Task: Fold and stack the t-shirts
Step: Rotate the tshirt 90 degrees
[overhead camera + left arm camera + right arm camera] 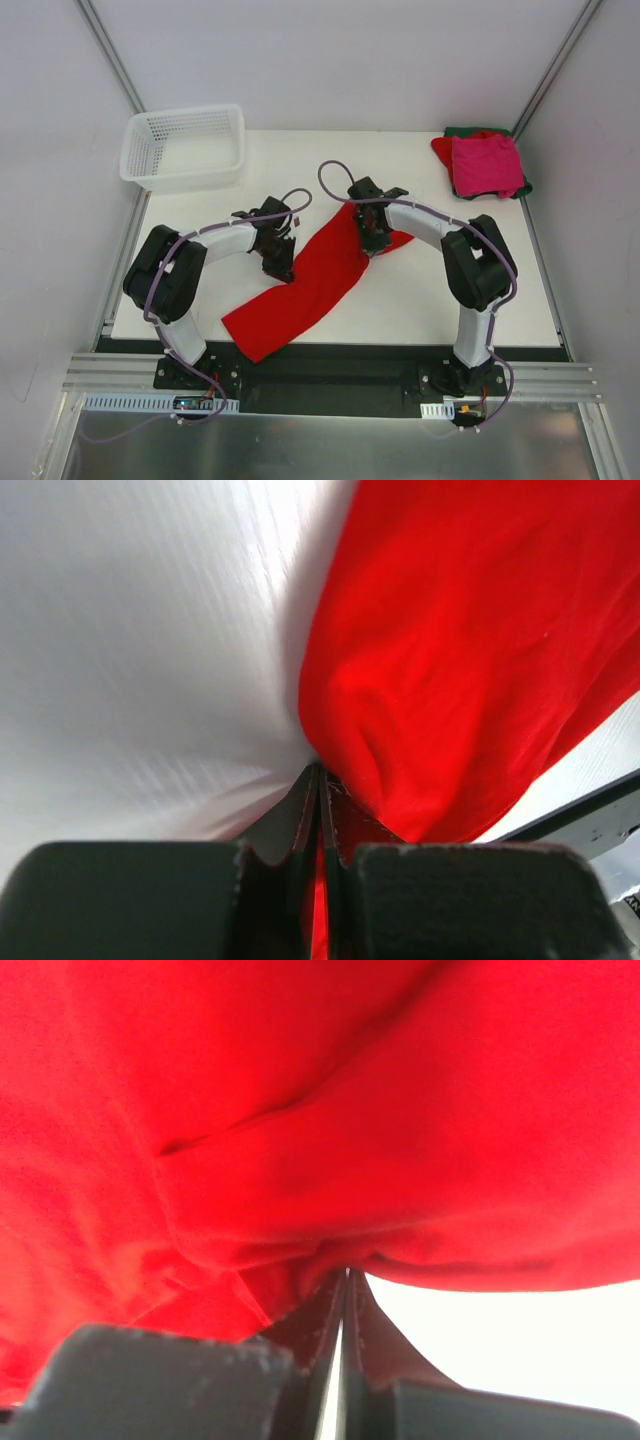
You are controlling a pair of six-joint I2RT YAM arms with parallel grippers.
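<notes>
Left gripper (281, 266) and right gripper (373, 243) clamped on bright red t-shirt (310, 290); basket (182, 174), folded stack (487, 163) apart at far corners.

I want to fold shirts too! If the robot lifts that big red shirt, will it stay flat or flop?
Probably flop: the red shirt already bunches and creases where the left fingers and right fingers pinch it. It would likely sag between them. It looks thin, so probably light.

From above and behind you look down on the whole table (420, 300), while both wrist cameras sit very close, apparently angled downward, all three sharing the bright red t-shirt (320, 285) mid-frame.
</notes>
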